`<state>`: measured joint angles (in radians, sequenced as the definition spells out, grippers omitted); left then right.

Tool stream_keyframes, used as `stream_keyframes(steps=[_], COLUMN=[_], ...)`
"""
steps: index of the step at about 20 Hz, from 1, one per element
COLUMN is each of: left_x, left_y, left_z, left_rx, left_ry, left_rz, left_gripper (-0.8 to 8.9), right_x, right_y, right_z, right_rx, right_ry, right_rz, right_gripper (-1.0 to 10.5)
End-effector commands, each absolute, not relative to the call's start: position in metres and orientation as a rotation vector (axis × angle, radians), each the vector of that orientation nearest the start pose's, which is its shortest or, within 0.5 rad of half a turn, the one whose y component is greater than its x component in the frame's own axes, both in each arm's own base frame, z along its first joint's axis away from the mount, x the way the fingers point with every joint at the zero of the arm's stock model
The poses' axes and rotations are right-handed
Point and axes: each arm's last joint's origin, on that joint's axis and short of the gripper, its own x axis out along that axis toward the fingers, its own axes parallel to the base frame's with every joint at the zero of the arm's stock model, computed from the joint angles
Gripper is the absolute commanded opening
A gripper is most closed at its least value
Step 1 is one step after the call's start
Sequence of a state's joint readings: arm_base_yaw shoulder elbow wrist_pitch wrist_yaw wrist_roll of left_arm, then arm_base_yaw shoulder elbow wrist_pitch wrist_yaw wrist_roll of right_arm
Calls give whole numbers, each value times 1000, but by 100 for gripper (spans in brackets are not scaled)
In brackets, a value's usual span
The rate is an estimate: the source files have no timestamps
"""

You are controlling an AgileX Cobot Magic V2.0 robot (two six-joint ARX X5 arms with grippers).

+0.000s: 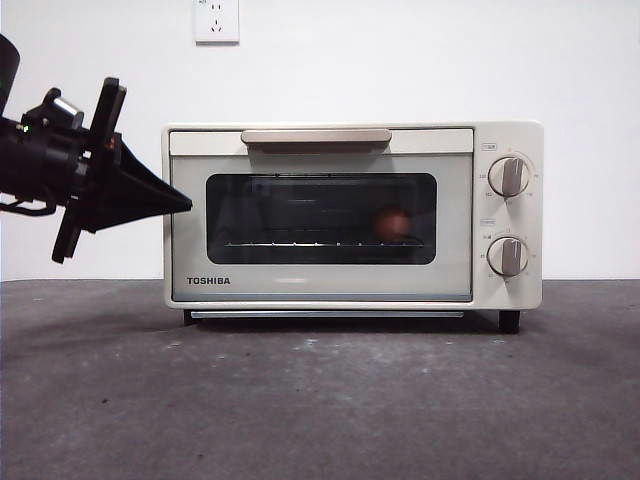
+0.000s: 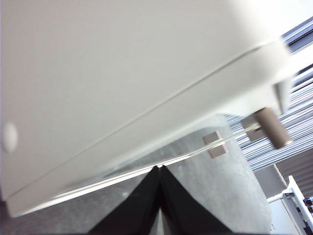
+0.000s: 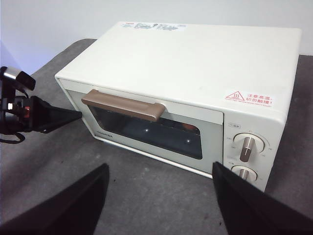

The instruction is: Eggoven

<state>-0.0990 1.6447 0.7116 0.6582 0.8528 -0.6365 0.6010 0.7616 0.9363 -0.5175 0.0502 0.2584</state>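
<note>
Oven: the cream-white toaster oven [image 1: 352, 215] is sitting on the dark grey table [image 1: 320, 400], door shut, beige handle [image 1: 316, 137] lying across the top of the door.
Egg: the reddish-brown egg [image 1: 393, 224] is resting inside on the wire rack [image 1: 320, 243], showing through the dark window [image 1: 321, 218] toward 3 o'clock from the window's middle.
Knobs: two knobs [image 1: 509, 176] are standing one above the other at the oven's 3 o'clock side.
Left gripper: the left gripper [image 1: 185, 204] is pointing its tip at the oven's 9 o'clock edge, just beside the door, jaws pressed together and holding nothing.
Right gripper: the right gripper [image 3: 159, 193] is hanging in front of the oven, well apart from it, jaws spread wide and holding nothing.
Wall: a white socket [image 1: 216, 20] is sitting at 11 o'clock above the oven.
</note>
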Motion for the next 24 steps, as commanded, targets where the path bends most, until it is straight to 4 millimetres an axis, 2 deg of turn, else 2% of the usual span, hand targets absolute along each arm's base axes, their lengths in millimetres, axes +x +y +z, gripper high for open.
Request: stream_keyframes(steps=[1,5,9,19,24], left_x=[312,302,282,203,170], left_y=[-53,-52,-55,-59,-57], left_z=[197,216,237,289,304], left_rx=[-676,-649,-575,-344,-292], left_ry=[515,491,486,452,415], left_rz=[-848,-833,-789,-639,-602], left_gripper=[6,6,6,6,6], right_x=[126,126,126,124,122], right_y=[85,85,85,84,84], right_z=[361,361,361,355,347], right_rx=[136,135,135,115,100], right_ry=[376,377,377,436,503], right_rz=[505,506,507,503,524], right_gripper=[340,340,340,339,314])
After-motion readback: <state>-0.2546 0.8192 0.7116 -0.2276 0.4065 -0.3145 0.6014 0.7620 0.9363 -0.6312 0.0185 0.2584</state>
